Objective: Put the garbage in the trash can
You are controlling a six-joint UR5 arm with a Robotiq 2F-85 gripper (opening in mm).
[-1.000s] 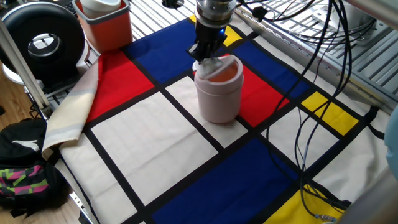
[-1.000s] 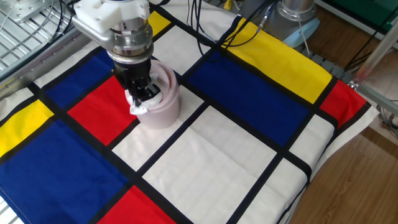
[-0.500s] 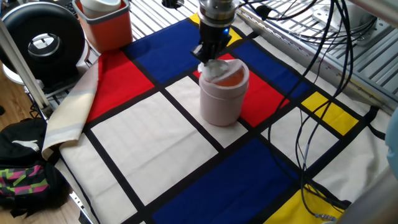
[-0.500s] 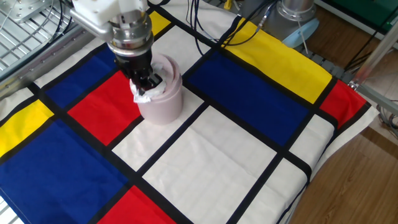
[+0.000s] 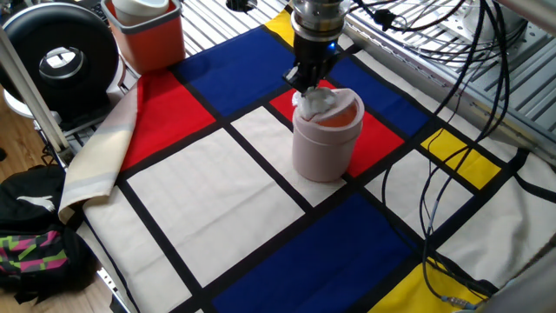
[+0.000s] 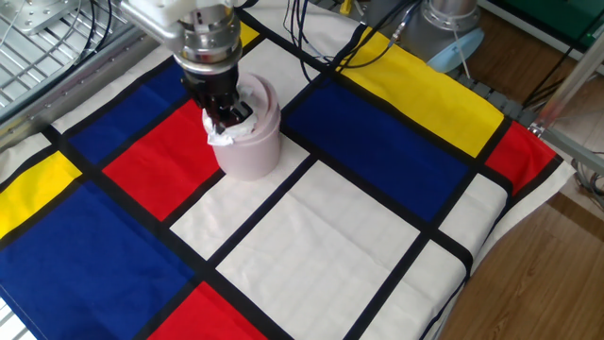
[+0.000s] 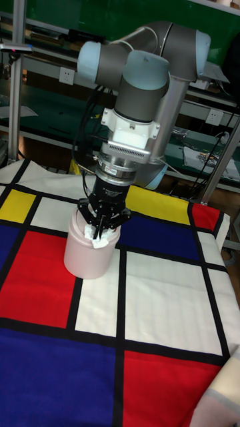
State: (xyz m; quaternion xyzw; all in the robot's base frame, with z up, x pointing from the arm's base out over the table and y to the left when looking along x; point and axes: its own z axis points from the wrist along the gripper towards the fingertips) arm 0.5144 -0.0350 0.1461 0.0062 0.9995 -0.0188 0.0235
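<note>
Meanwhile the black two-finger gripper [image 5: 311, 80] has carried the crumpled wad of white tissue paper [image 5: 317, 101] sideways, and the pale pink cylindrical plastic trash can [image 5: 325, 143] directly beneath it has slid along too. Its fingers appear clamped on the wad, which sits at the lid's edge, seemingly not yet inside, so release looks premature.

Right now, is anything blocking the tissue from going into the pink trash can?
The can's rim and lid flap seem to block it. The gripper holds the tissue right at the top rim of the pink trash can, partly over its opening. Whether the swing lid inside is pushed open cannot be told.
</note>
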